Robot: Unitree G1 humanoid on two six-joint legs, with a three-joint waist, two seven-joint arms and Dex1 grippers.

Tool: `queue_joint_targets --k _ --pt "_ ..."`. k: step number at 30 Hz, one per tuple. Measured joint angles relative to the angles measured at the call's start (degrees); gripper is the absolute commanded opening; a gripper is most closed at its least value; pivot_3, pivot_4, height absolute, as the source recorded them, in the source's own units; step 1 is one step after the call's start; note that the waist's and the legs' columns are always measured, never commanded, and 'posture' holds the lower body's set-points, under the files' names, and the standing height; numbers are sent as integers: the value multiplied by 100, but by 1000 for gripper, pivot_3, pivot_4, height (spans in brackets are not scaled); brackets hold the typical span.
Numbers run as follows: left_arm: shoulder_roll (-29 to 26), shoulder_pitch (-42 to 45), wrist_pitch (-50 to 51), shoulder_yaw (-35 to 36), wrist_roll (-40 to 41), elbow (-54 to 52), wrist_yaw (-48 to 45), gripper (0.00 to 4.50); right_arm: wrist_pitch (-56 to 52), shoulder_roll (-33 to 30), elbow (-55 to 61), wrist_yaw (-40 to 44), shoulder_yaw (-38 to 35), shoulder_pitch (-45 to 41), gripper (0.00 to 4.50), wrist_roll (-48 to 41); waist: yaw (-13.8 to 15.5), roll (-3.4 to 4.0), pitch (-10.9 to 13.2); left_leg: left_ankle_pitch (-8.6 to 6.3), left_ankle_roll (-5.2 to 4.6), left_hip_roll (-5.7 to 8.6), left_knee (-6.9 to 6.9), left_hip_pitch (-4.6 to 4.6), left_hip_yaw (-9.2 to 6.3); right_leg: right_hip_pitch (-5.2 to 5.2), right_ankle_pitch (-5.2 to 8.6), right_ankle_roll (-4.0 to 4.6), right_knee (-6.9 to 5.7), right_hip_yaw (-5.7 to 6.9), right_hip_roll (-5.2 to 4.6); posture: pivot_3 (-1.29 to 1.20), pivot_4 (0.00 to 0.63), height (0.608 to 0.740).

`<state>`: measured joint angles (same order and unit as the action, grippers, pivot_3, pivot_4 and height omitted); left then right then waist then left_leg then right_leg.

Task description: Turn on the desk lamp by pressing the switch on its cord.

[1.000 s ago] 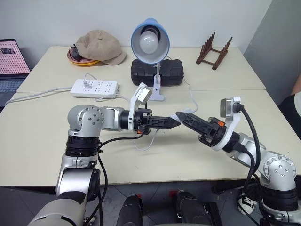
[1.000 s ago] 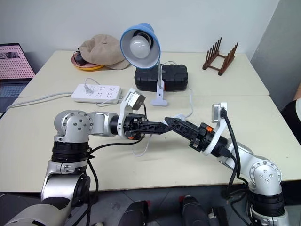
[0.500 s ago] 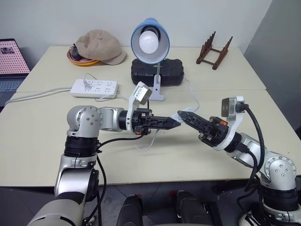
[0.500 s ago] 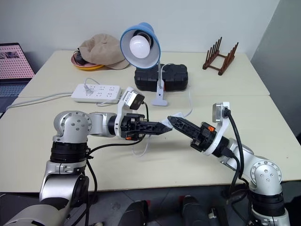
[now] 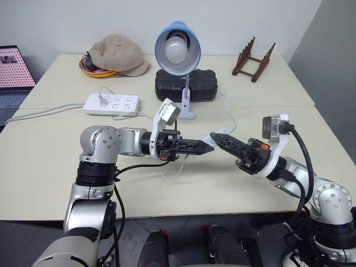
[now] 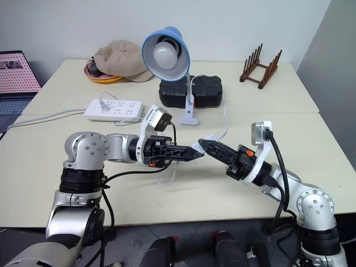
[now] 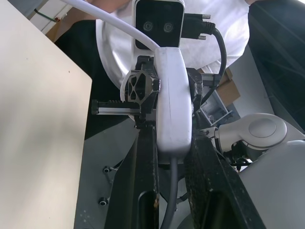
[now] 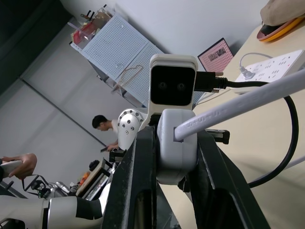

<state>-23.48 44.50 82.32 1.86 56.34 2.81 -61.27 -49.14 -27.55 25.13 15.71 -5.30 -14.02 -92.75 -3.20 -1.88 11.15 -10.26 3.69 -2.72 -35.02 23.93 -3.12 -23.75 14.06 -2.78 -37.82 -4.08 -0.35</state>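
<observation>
The table (image 5: 50,183) carries the desk lamp (image 5: 179,61); power strip (image 5: 111,104); cap (image 5: 118,54).

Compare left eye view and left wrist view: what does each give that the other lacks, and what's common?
Left eye view's own: the desk lamp, power strip, cap, black case and wooden rack.
Left wrist view's own: a close look at the switch clamped between two black fingers.
Shared: the switch, the left gripper and right gripper meeting on it, the cord, the table, the floor past the table edge.
</observation>
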Motion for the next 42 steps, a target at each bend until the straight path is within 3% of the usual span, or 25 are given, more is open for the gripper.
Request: queue_joint_targets --k 4,13,15,22,33,35,36,38,42 --pt "-62 1 -40 -1 -44 9 184 391 -52 -67 0 -123 64 71 2183 132 1 0 0 0 0 0 1 1 1 -2 0 0 0 -1 0 0 150 740" --pt "-76 0 -60 -1 -43 9 205 391 -16 -49 0 -334 49 75 2183 -17 2 0 0 0 0 0 2 2 1 -2 0 0 2 -1 0 0 150 740" --pt "-75 0 -62 -1 -43 9 205 391 -16 -50 0 -336 49 75 2015 -19 1 0 0 0 0 0 2 2 1 -2 0 0 2 0 0 0 150 740" --pt "-73 0 -112 -12 4 14 175 391 -29 -69 3 -239 90 75 698 -45 2 1 1 0 0 0 3 5 1 -4 0 0 3 0 0 0 150 740" --pt "-76 0 -162 -36 97 14 166 391 3 -80 5 -101 90 75 573 -54 2 1 1 0 0 0 3 5 1 -5 0 1 5 0 -1 0 150 740" --pt "-89 0 -187 -57 92 14 161 391 4 -93 13 -101 90 75 1262 -42 2 1 1 0 0 0 4 6 1 -5 0 1 5 0 -1 0 150 740" --pt "-158 4 -306 -164 30 6 118 391 -3 -134 43 -127 91 76 1325 40 2 1 1 0 0 0 4 5 1 -5 0 1 5 0 -1 0 150 740" --pt "-297 12 -444 -285 -132 12 76 391 -11 -226 47 -210 87 105 1947 209 3 1 1 0 0 0 4 5 2 -7 1 1 6 -1 -1 0 150 740" --pt "-674 84 -1245 -867 -789 110 -355 391 -75 -635 247 -187 36 326 2717 669 20 1 1 0 0 2 5 10 4 -11 1 2 8 -1 -3 0 150 740"
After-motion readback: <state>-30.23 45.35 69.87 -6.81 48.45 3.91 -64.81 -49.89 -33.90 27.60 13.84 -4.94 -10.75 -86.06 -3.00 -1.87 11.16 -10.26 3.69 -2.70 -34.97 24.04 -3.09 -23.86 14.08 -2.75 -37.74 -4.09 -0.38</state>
